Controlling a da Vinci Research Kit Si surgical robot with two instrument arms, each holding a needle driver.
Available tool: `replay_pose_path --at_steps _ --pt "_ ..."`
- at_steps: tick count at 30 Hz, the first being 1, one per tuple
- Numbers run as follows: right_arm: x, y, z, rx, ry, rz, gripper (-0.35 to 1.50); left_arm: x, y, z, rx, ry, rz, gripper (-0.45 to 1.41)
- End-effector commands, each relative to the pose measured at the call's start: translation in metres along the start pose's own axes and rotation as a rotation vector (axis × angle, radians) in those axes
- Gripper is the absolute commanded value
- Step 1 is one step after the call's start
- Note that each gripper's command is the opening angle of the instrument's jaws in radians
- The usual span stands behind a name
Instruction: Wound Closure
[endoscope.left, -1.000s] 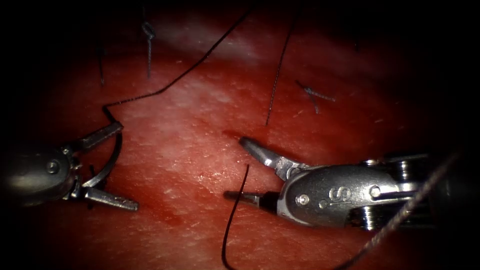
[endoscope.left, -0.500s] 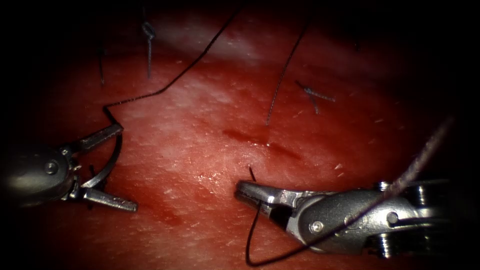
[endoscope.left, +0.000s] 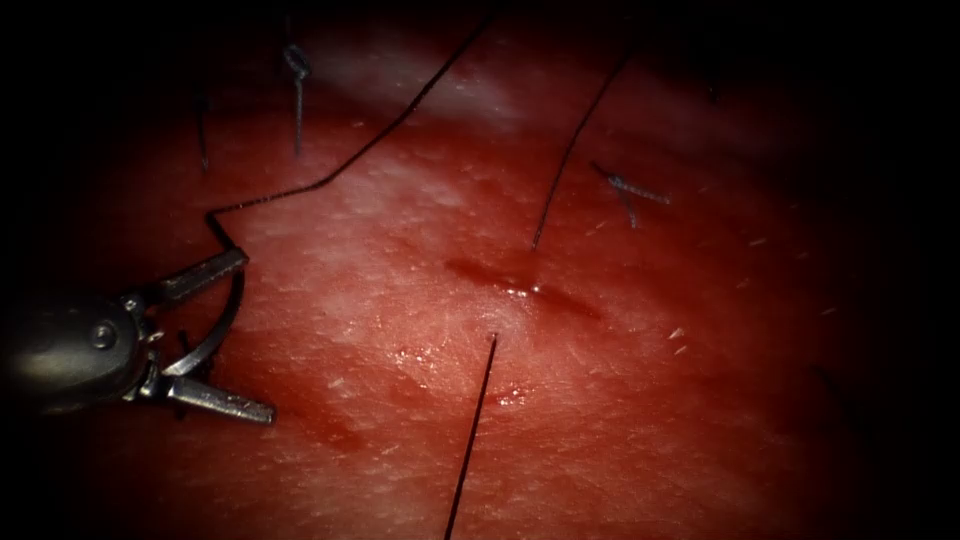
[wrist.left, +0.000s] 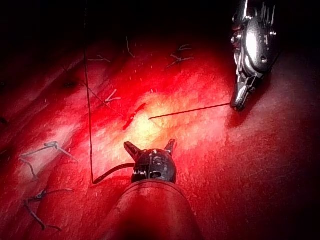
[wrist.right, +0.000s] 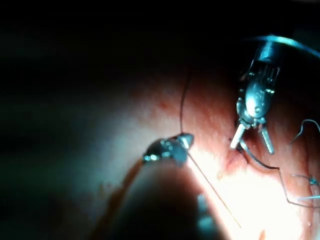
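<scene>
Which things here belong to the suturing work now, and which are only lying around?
In use:
- left tool, jaws open, holding nothing
- needle between them, resting on the tissue, left of the cut
- right tool, jaws shut on the thread

Lying about:
- cut ends of thread
</scene>
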Motion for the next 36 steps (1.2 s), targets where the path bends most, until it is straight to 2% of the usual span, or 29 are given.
replay_pose_path --at_steps 1,3,5,9,10,11,16,17,19,23,28,30,33,34,35,36 --pt "0.0008 -0.0001 0.0005 -0.004 0.007 0.002 -0.35 -0.0002 0.0003 0.0008 -0.001 0.001 0.0 0.59" --pt "0.001 0.0004 0.0004 -0.005 0.009 0.001 -0.35 -0.0002 0.0003 0.0007 -0.004 0.002 0.0 0.59" --pt "0.0006 0.0014 0.0003 -0.017 0.016 0.018 0.39 -0.0002 0.0003 0.0007 -0.004 0.002 0.0 0.59" --pt "-0.0015 0.0029 0.0 -0.006 -0.013 0.068 0.68 -0.0002 0.0003 0.0007 -0.004 0.002 0.0 0.59" --pt "-0.0031 0.0041 0.0001 -0.002 -0.036 0.071 0.89 -0.0002 0.0003 0.0007 -0.004 0.002 0.0 0.59" --pt "-0.0045 0.005 0.0003 -0.009 -0.044 0.072 1.03 -0.0002 0.0003 0.0008 -0.004 0.002 0.0 0.59" --pt "-0.01 0.0077 0.0016 -0.05 -0.067 0.063 1.21 -0.0003 0.0005 0.001 -0.007 0.005 0.001 0.58" --pt "-0.0121 0.008 0.0022 -0.062 -0.071 0.053 1.25 -0.0003 0.0004 0.0011 -0.01 0.006 0.001 0.58" --pt "-0.0139 0.0081 0.0026 -0.066 -0.073 0.041 1.25 -0.0003 0.0004 0.001 -0.01 0.006 0.001 0.58" --pt "-0.0162 0.0082 0.0034 -0.078 -0.082 0.026 1.11 -0.0003 0.0004 0.0011 -0.01 0.006 0.001 0.58" --pt "-0.0181 0.0087 0.0044 -0.091 -0.09 0.024 0.94 -0.0003 0.0004 0.001 -0.01 0.006 0.001 0.58" --pt "-0.0186 0.0089 0.0048 -0.098 -0.092 0.027 0.78 -0.0003 0.0004 0.001 -0.01 0.006 0.007 0.58" --pt "-0.0189 0.0088 0.0051 -0.117 -0.1 0.029 0.69 -0.0003 0.0005 0.001 -0.013 0.007 0.007 0.58" --pt "-0.019 0.0087 0.0051 -0.123 -0.102 0.028 0.52 -0.0003 0.0005 0.001 -0.013 0.007 0.007 0.58" --pt "-0.0189 0.0085 0.0051 -0.122 -0.101 0.026 -0.06 -0.0003 0.0005 0.001 -0.013 0.007 0.007 0.58" --pt "-0.0189 0.0083 0.0049 -0.12 -0.099 0.031 -0.35 -0.0003 0.0005 0.001 -0.013 0.007 0.007 0.58"
